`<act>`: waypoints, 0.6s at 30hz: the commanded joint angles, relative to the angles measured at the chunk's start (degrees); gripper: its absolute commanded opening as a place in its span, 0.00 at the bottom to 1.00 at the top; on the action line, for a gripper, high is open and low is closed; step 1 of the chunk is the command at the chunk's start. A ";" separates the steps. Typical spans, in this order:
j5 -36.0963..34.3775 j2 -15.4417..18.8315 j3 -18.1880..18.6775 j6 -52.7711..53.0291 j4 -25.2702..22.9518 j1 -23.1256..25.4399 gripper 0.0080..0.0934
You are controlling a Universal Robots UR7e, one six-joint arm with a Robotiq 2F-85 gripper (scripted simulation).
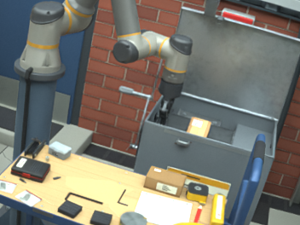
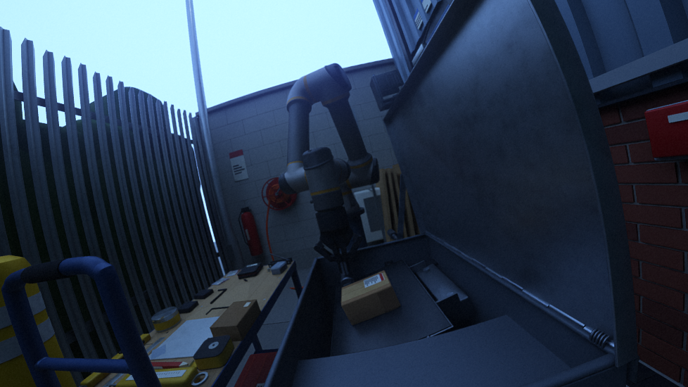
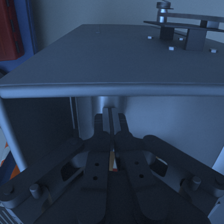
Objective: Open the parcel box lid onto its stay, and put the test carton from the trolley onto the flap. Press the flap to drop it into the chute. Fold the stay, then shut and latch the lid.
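Note:
The flap [image 2: 392,313] inside the open parcel box slopes downward, and my gripper [image 2: 344,278] [image 1: 163,112] [image 3: 111,119] stands at its left end, closed and empty, fingertips pointing down at the flap's edge. The test carton [image 2: 369,296] [image 1: 199,127], brown with a white label, lies tilted on the flap just right of the fingers. The lid [image 1: 238,65] [image 2: 500,159] stands raised behind. I cannot make out the stay.
A red-brick wall [image 1: 123,70] backs the box. The trolley top [image 1: 106,189] in front carries another brown carton [image 1: 164,181], a yellow tape measure [image 1: 197,192], a black case [image 1: 30,169] and small tools. A blue trolley handle [image 1: 251,176] rises by the box's right front corner.

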 commanded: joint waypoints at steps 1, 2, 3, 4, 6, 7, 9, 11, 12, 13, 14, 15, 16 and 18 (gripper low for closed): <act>0.03 0.13 -0.01 0.00 -0.16 0.00 0.00; 0.03 0.26 0.00 -0.01 -0.29 -0.01 0.00; 0.03 0.39 0.00 -0.01 -0.43 -0.01 0.00; 0.03 0.53 0.01 -0.02 -0.57 -0.01 0.00; 0.03 0.80 0.02 -0.02 -0.86 -0.02 0.00; 0.03 0.94 0.02 -0.02 -1.00 -0.02 0.00; 0.03 1.23 0.03 -0.02 -1.30 -0.02 0.00; 0.03 1.52 0.03 -0.02 -1.59 -0.01 0.00; 0.03 1.67 0.04 -0.01 -1.75 -0.01 0.00; 0.03 1.82 0.04 -0.01 -1.90 -0.01 0.00; 0.03 1.97 0.04 0.00 -2.05 0.00 0.00; 0.03 2.12 0.04 0.00 -2.20 0.00 0.00; 0.03 2.27 0.05 0.01 -2.36 0.01 0.00; 0.03 2.58 0.05 0.03 -2.67 0.03 0.00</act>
